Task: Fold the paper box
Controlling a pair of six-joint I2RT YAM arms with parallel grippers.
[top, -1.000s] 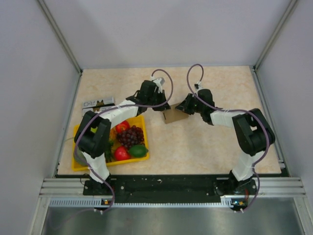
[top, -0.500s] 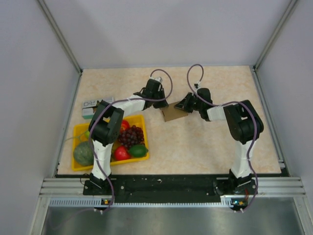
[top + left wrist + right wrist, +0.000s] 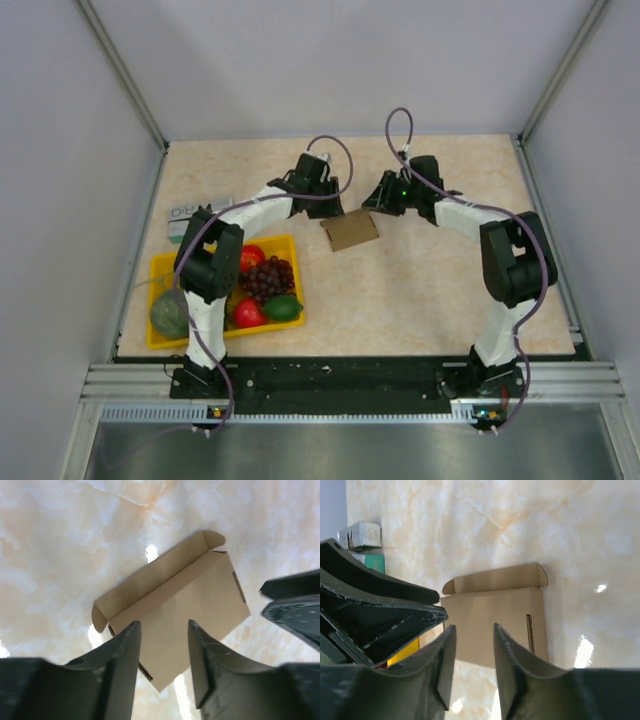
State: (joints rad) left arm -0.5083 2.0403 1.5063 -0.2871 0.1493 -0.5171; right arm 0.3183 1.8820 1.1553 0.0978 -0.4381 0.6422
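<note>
Brown card is what I look at first. The paper box (image 3: 350,230) lies flat on the bench (image 3: 430,290), about in the middle and a bit toward the back. It is just right of the yellow tray (image 3: 297,270). From the left wrist camera the paper box (image 3: 185,605) shows one long flap along its far edge, with a small round tab at each end. It is not a box shape yet.

The left arm (image 3: 250,213) and the right arm (image 3: 462,214) both reach in from the sides. Their jaws hang just behind the box, close to each other. Both sets of jaws are part open and hold nothing. The card shows through each gap, down on the bench.

I think I am between grips, and most of the folding is yet to come. Next I need one set of jaws to pin the flat part down. The other must slip under the long flap and tip it up along its crease. Thin card on a smooth bench may slide, so I want to go slow.

In both wrist views the near edge of the box sits behind the dark fingers (image 3: 445,665). I cannot tell if more flaps are tucked under it. From the top, the dark jaw tips are hard to pick out.
</note>
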